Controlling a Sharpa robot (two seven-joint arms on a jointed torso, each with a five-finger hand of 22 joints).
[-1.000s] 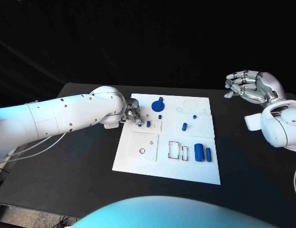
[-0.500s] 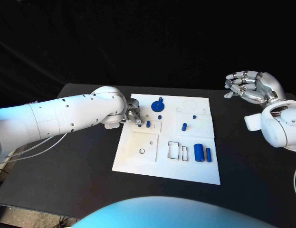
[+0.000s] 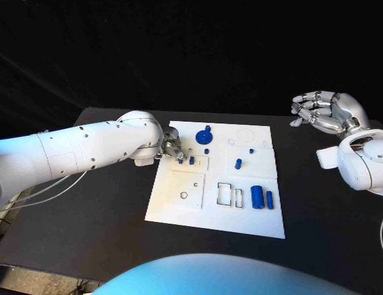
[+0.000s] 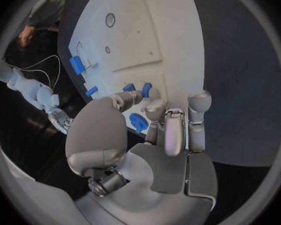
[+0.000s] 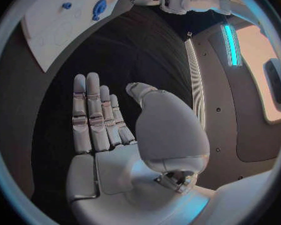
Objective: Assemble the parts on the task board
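Observation:
The white task board [image 3: 244, 218] lies mid-table. My left hand [image 3: 172, 149] is at the board's left edge, its fingertips [image 4: 154, 105] down beside two small blue pegs [image 3: 191, 160] [image 4: 145, 90]. Nothing shows between thumb and fingers, and the round blue part [image 3: 205, 135] [image 4: 138, 122] is seen through the gap. Further parts on the board are a short peg [image 3: 238, 164], a thick cylinder [image 3: 257, 196] and a thin one [image 3: 269, 199]. My right hand [image 3: 326, 112] [image 5: 100, 115] hangs empty in the air off the board's far right corner, fingers apart.
Rectangular cutouts [image 3: 230, 194] and a small round hole [image 3: 184, 195] lie in the board's near half. The black table [image 3: 85, 209] stretches to both sides of the board.

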